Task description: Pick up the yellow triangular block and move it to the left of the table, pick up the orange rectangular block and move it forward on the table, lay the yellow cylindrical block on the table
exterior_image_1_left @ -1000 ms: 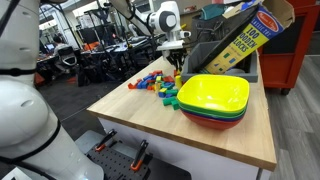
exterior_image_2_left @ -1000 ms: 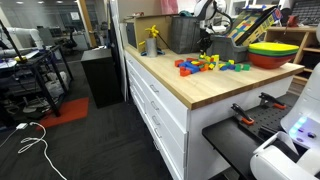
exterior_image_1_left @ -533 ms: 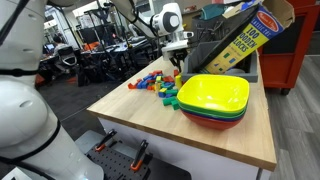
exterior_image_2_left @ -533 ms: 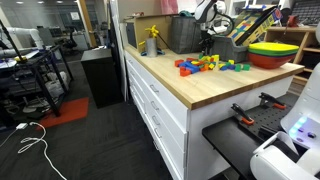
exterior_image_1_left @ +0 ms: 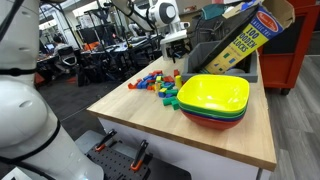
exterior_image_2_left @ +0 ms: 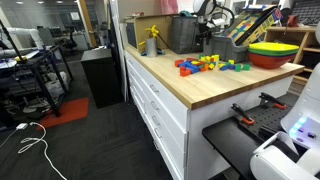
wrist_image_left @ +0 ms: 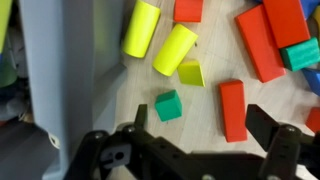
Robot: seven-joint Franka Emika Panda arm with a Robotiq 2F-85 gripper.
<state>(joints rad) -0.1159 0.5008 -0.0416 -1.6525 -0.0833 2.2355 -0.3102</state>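
Note:
In the wrist view, two yellow cylindrical blocks (wrist_image_left: 175, 50) (wrist_image_left: 142, 28) lie on their sides on the pale wood table (wrist_image_left: 215, 155). A small yellow triangular block (wrist_image_left: 191, 72) rests just below them. An orange rectangular block (wrist_image_left: 232, 110) lies flat near the right finger, and a green cube (wrist_image_left: 168, 105) near the left one. My gripper (wrist_image_left: 205, 125) hangs open above them with nothing between its fingers. In both exterior views the gripper (exterior_image_1_left: 176, 47) (exterior_image_2_left: 205, 38) is raised above the far end of the block pile (exterior_image_1_left: 158, 82) (exterior_image_2_left: 210, 65).
Stacked yellow, green and red bowls (exterior_image_1_left: 213, 100) (exterior_image_2_left: 275, 52) stand beside the blocks. A grey bin (wrist_image_left: 60, 70) borders the blocks at the table's far end, with a tilted toy box (exterior_image_1_left: 240, 40) behind. More red (wrist_image_left: 262, 45) and teal (wrist_image_left: 300, 55) blocks lie around. The table edge (exterior_image_2_left: 190, 90) faces the aisle.
The gripper went from shut to open and has lifted a little above the blocks. The blocks on the table look unmoved.

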